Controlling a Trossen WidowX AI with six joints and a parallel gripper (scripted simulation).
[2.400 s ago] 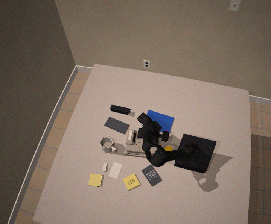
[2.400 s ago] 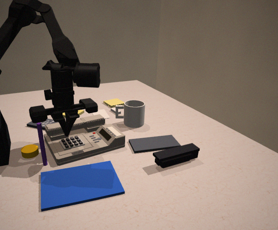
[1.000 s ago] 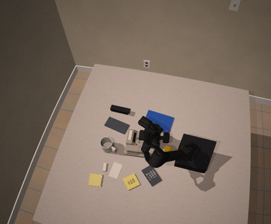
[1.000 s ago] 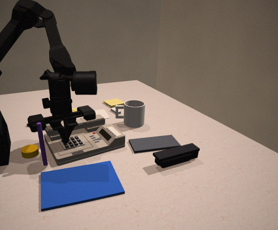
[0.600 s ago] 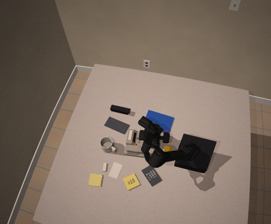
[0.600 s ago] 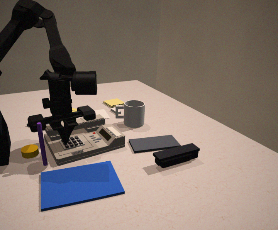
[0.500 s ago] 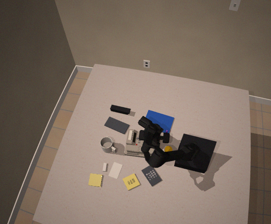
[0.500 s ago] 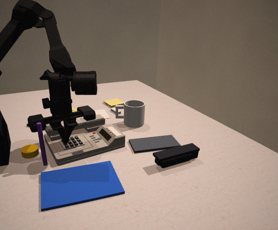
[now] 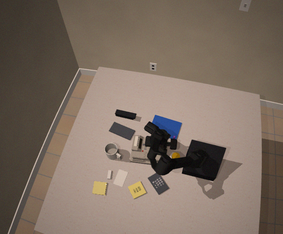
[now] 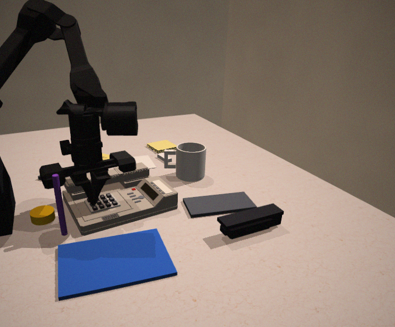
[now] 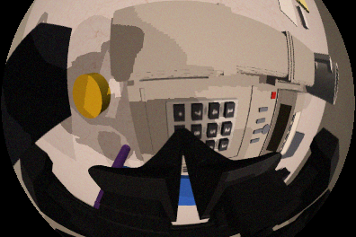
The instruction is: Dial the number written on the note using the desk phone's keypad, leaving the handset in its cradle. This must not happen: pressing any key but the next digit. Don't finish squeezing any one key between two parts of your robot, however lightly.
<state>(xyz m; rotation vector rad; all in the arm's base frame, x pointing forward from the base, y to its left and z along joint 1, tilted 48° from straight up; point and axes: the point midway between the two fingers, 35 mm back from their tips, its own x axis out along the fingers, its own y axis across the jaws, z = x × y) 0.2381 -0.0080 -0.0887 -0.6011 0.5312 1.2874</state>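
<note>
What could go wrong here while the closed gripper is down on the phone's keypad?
The shut gripper is pressing among tightly packed keys, so its tip may catch a neighbouring key and misdial. The purple stick stands upright close beside the phone; a sideways arm move could topple it. The handset lies just behind the wrist and could be nudged.

The arm rises from its black base, bends at a high elbow and drops the wrist straight down; the tool point(image 10: 92, 201) points vertically, fingers pressed together into one narrow tip, nothing held between them.
</note>
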